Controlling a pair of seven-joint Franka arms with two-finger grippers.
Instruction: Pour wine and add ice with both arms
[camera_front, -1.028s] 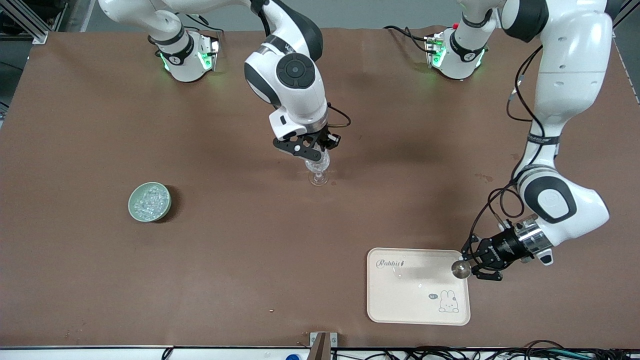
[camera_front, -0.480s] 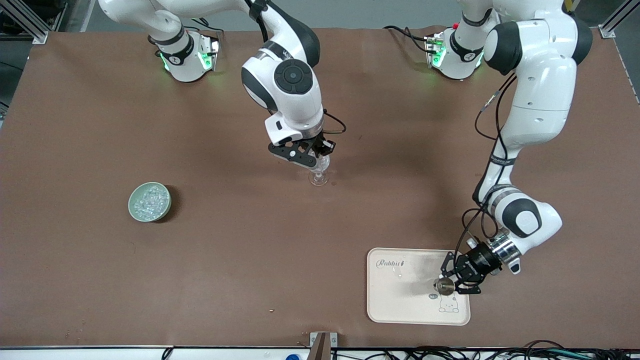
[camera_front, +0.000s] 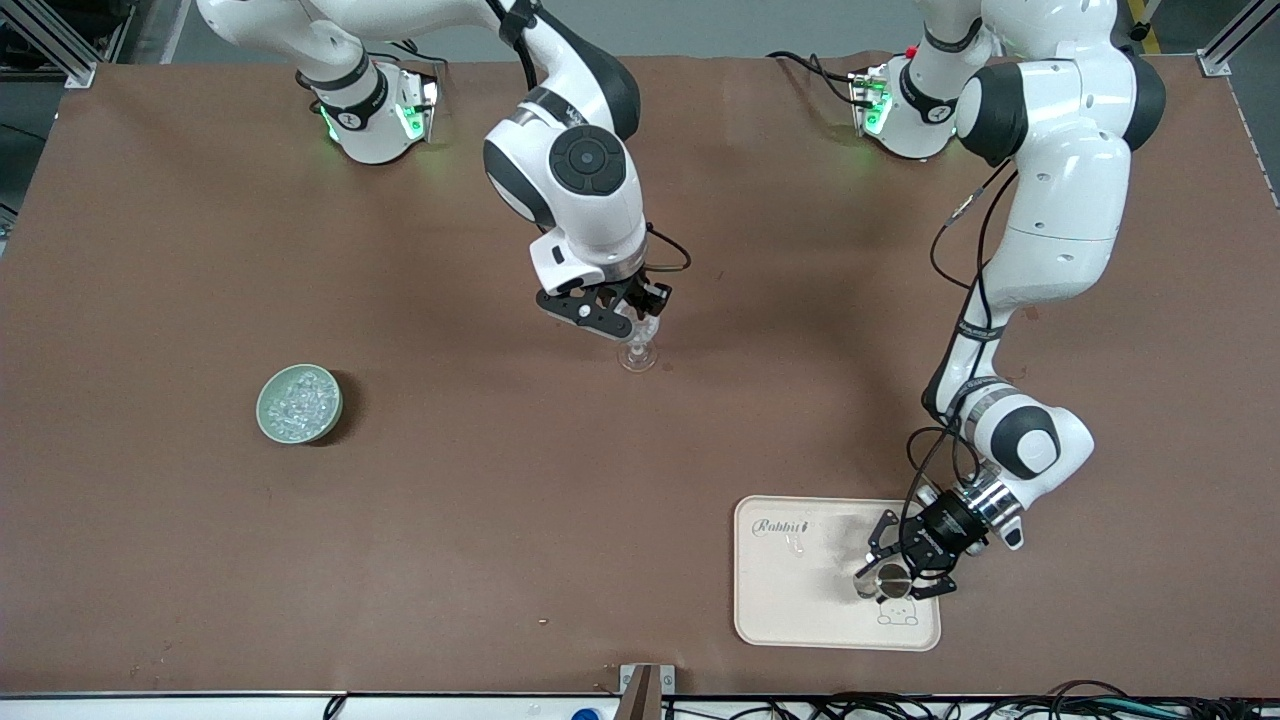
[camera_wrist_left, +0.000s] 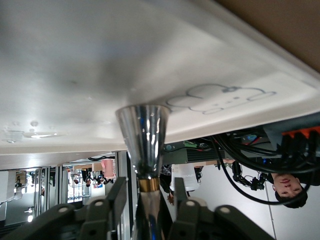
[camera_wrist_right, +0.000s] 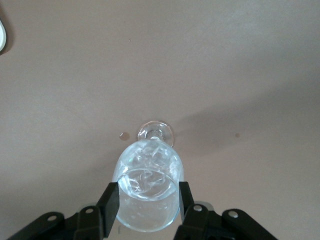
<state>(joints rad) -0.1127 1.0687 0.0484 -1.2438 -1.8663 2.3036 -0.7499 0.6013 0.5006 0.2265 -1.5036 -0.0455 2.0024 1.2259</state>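
Observation:
A clear stemmed wine glass (camera_front: 637, 352) stands on the brown table near its middle, with clear liquid and glassy chunks in its bowl (camera_wrist_right: 147, 180). My right gripper (camera_front: 628, 318) is opening around the bowl, one finger (camera_wrist_right: 111, 202) on each side. The ice (camera_front: 299, 402) is heaped in a green bowl toward the right arm's end. My left gripper (camera_front: 895, 578) is opening around a small shiny metal measuring cup (camera_front: 889, 577) on the cream tray (camera_front: 800, 600). In the left wrist view the cup (camera_wrist_left: 144, 135) meets the tray (camera_wrist_left: 100, 60) by the rabbit drawing.
The tray lies near the front edge toward the left arm's end. The green bowl (camera_front: 268, 420) sits nearer to the front camera than the glass. Small droplets lie on the tray (camera_front: 795, 545). Cables run along the table's front edge.
My left arm carried the metal cup from the tray's edge inward and down, to beside the rabbit drawing. My right gripper barely moved, still at the glass.

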